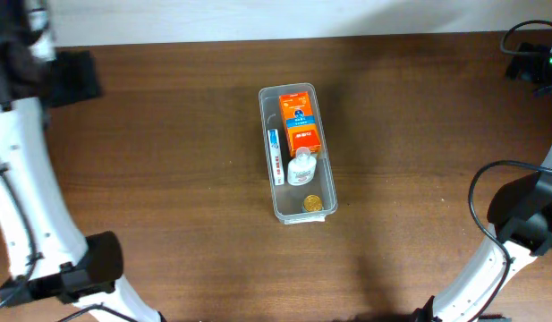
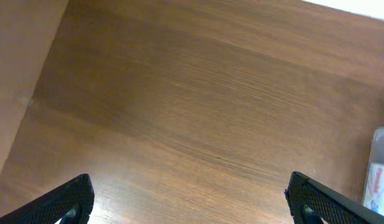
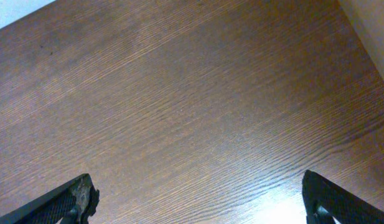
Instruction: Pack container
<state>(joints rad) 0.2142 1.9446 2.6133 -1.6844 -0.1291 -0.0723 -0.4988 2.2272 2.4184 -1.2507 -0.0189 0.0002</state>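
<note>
Though there is print on the orange box (image 1: 301,127) in the container (image 1: 288,88), with a blue band and a small picture on its top face, none of the writing is large enough for me to read from overhead. The same goes for the slim box (image 1: 276,154), white with blue and a touch of red, which lies along the container's left wall, just beside the orange box. A white bottle (image 1: 301,168) touches the near end of the orange box, and I cannot make out a label on it. Nearer me, at the container's end, lies a small gold disc (image 1: 312,204), and I cannot tell whether it bears any mark.

The container stands in the middle of the wooden counter (image 1: 168,134), its long side running away from me, well apart from both my arms.

My left pincer (image 2: 192,202) is spread wide, released, grasping and touching nothing. Its dark ribbed fingers (image 2: 61,202) show only at the bottom corners of the wrist view, over the wood. A corner of the container (image 2: 383,138) shows at the right edge of that view, apart from the fingers.

My right pincer (image 3: 198,200) is likewise spread wide and released, with only wood grain showing between its fingers (image 3: 332,200)
</note>
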